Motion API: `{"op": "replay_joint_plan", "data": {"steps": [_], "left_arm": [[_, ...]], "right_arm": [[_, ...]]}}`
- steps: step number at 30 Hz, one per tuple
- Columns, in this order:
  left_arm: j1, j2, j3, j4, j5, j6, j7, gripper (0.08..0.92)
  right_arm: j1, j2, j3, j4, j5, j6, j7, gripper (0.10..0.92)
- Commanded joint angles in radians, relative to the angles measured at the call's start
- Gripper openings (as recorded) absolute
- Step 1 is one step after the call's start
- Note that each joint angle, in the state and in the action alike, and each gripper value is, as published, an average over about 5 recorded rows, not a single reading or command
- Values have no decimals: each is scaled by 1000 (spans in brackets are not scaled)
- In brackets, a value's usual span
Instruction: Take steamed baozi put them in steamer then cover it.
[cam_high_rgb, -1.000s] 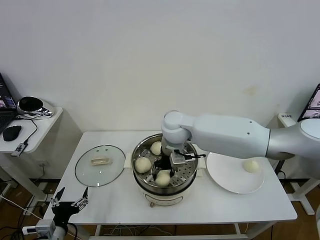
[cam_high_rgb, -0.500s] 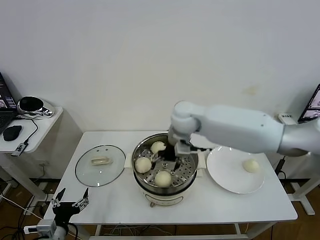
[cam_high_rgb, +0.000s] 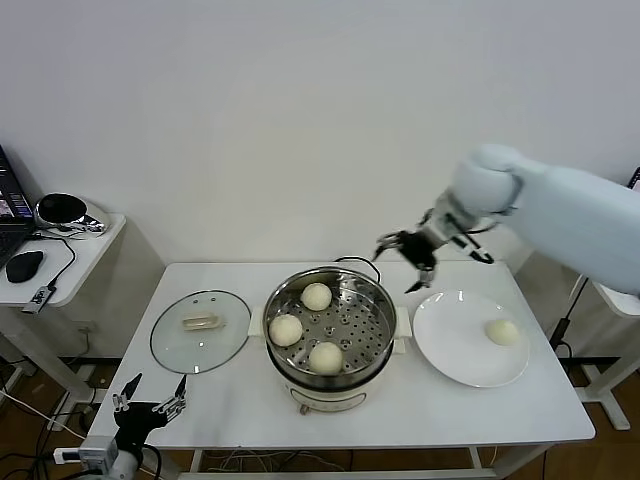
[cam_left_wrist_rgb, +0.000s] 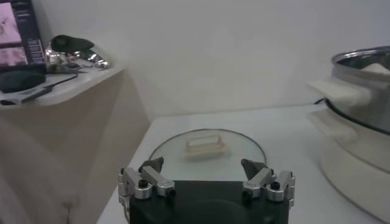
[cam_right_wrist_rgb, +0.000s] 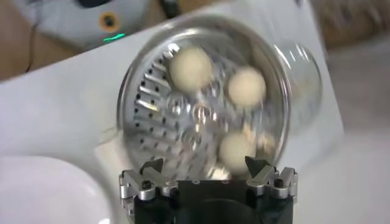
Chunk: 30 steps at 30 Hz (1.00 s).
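Observation:
The steamer (cam_high_rgb: 283, 356) stands mid-table with three baozi on its perforated tray: one at the back (cam_high_rgb: 316, 296), one at the left (cam_high_rgb: 285, 330), one at the front (cam_high_rgb: 325, 357). They also show in the right wrist view (cam_right_wrist_rgb: 191, 68). A fourth baozi (cam_high_rgb: 502, 332) lies on the white plate (cam_high_rgb: 450, 345) to the right. My right gripper (cam_high_rgb: 409, 258) is open and empty, raised above the gap between steamer and plate. My left gripper (cam_high_rgb: 150, 398) is open and empty, low off the table's front left corner. The glass lid (cam_high_rgb: 200, 330) lies flat left of the steamer.
A side table (cam_high_rgb: 60, 245) with a mouse and a helmet-like object stands at the far left. The steamer's black cord (cam_high_rgb: 358, 265) loops behind the pot. The wall is close behind the table.
My right gripper has risen out of the steamer and moved right and back, empty. The same three baozi still lie in the pot. The left arm has barely moved.

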<state>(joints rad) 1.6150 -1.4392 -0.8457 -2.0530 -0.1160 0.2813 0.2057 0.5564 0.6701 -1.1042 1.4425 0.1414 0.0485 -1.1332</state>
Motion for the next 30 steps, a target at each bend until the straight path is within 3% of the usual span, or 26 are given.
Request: {"op": "replay_joint_plan", "data": {"steps": [1,8,16,30], "left_arm": [[8,-1,4,-4,-9,3,4,823],[25,-11,1,6,-1,3,1,823],[32,-12,-6,14,19,3,1,823],[31,-8,-12,26,27,2,3,823]], "right_arm": [[-193,-213,149,-115,-55,-309,18,823],[-439,-141,342,-333,-256,-64,40,823],[-576,1,482,-552,-421,77,44,823],[-605,170,553,-771,-552,277,31,823]]}}
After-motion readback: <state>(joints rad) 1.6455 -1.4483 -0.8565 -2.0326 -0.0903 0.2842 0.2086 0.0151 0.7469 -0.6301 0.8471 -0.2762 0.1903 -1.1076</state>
